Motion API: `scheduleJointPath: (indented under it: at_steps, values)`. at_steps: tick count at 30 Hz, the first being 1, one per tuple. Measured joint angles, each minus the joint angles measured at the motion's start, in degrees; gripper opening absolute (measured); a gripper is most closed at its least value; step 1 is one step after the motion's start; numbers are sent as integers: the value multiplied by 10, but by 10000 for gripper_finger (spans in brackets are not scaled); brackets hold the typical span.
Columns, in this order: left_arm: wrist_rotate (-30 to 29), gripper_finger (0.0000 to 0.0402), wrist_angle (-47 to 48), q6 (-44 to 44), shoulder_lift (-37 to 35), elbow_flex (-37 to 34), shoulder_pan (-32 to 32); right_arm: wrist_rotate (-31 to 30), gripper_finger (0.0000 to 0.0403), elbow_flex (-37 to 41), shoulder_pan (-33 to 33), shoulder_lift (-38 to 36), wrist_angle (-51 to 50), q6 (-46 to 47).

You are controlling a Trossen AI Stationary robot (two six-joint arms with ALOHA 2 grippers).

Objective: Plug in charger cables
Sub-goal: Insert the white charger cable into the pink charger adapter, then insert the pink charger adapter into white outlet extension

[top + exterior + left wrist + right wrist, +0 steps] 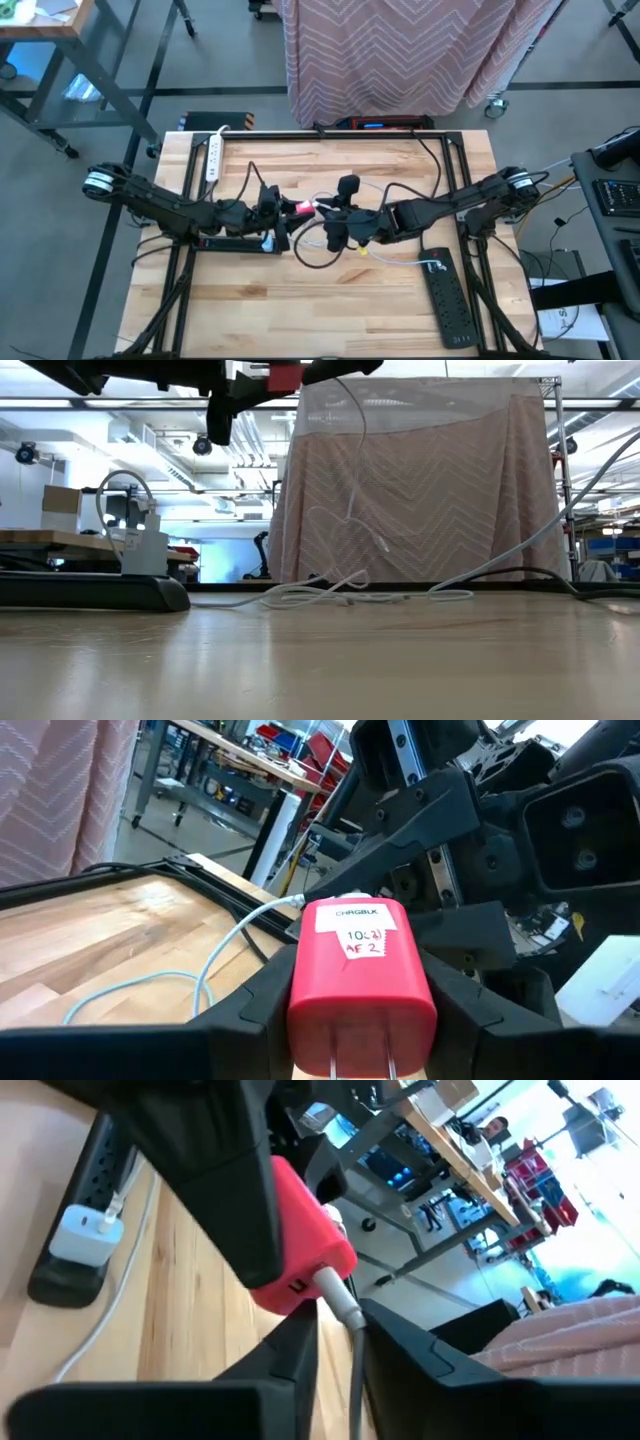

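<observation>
your left gripper point(362, 1020) is clamped on the red plug block point(360, 970), held above the table mid-span. right gripper point(338, 1342) pinches its white cord point(341, 1302) at the connector. block is light, rigid, probably slick; hold its flat sides, prongs clear. cord is limp.

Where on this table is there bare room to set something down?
The near half of the table, left of the black power strip, is bare wood. So is the far strip right of the white power strip. The middle is crowded: both grippers, red plug block, looping cords.
</observation>
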State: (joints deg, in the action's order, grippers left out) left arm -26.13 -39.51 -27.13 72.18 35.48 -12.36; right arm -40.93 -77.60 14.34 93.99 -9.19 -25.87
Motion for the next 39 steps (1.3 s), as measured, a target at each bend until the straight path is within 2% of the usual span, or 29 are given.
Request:
scheduleJointPath:
  at_steps: [4, 10, 19, 22, 26, 32, 39]
  values:
    - [7, 134, 1, -4, 0, 0, 0, 0, 90, 0, 2, 1, -7, -20]
    - [54, 134, 52, -14, -25, 0, 2, -1, 130, 0, 24, -5, -25, -82]
    - [173, 134, 98, -7, -53, 1, 2, 42, 236, 0, 52, -5, -8, -130]
    - [182, 134, 96, -7, -47, 1, 2, 44, 270, 0, 53, -5, 15, -153]
    - [189, 134, 100, -8, -34, 10, 2, 79, 302, 0, 52, 0, 56, -181]
    - [228, 134, 100, 5, -5, 50, -1, 112, 302, 1, 45, 18, 75, -180]
    - [247, 134, 106, 9, 19, 71, -3, 114, 254, 1, 50, 24, 87, -170]
